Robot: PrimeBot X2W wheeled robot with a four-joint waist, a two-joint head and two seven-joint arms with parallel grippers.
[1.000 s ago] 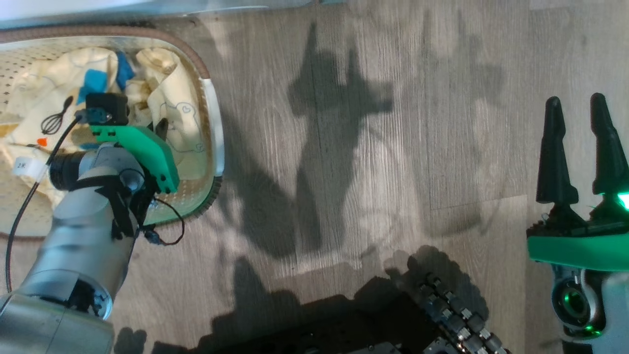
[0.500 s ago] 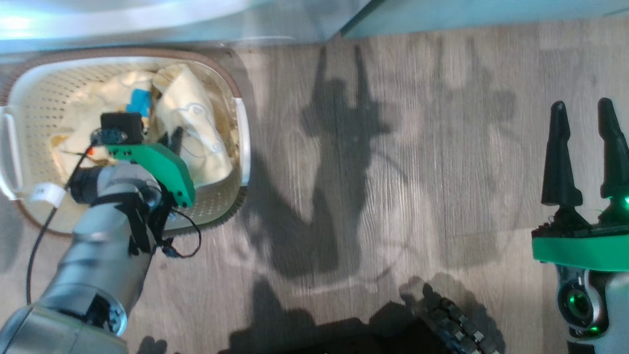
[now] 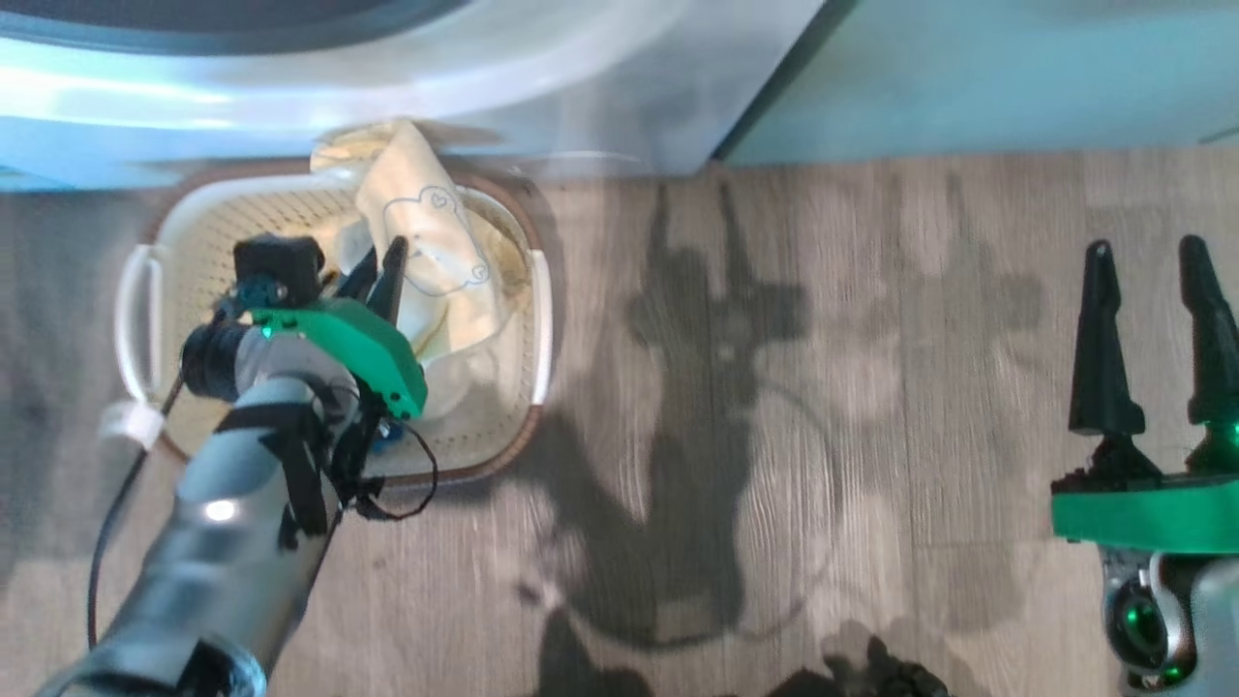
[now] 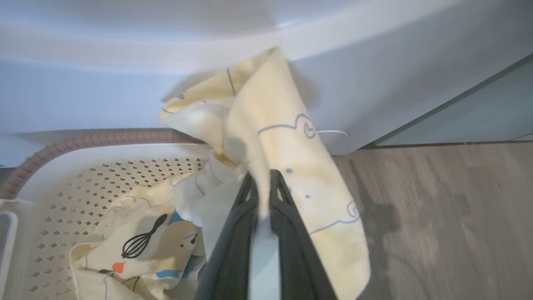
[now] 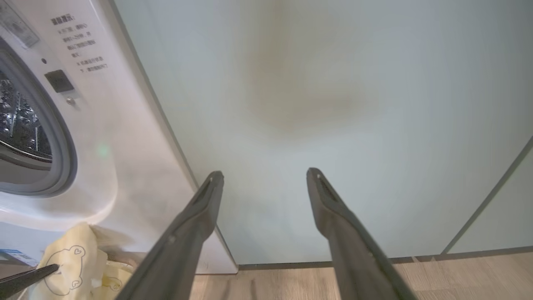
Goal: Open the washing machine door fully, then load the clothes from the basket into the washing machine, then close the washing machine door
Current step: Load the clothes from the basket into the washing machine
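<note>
Grey wood floor [image 3: 871,387]; washing machine [image 3: 484,87] along top edge, pale green cabinet [image 3: 1016,77] beside it. Basket [image 3: 539,319] on floor just in front of the machine. Left tool [image 3: 382,266] narrow, pinching one pale yellow piece of the clothes [image 3: 436,252]; cloth hangs above the basket rim. Right tool [image 3: 1145,252] wide, empty, well apart over bare floor.

Pale yellow clothes [image 3: 431,247] in perforated cream basket [image 3: 484,431]
</note>
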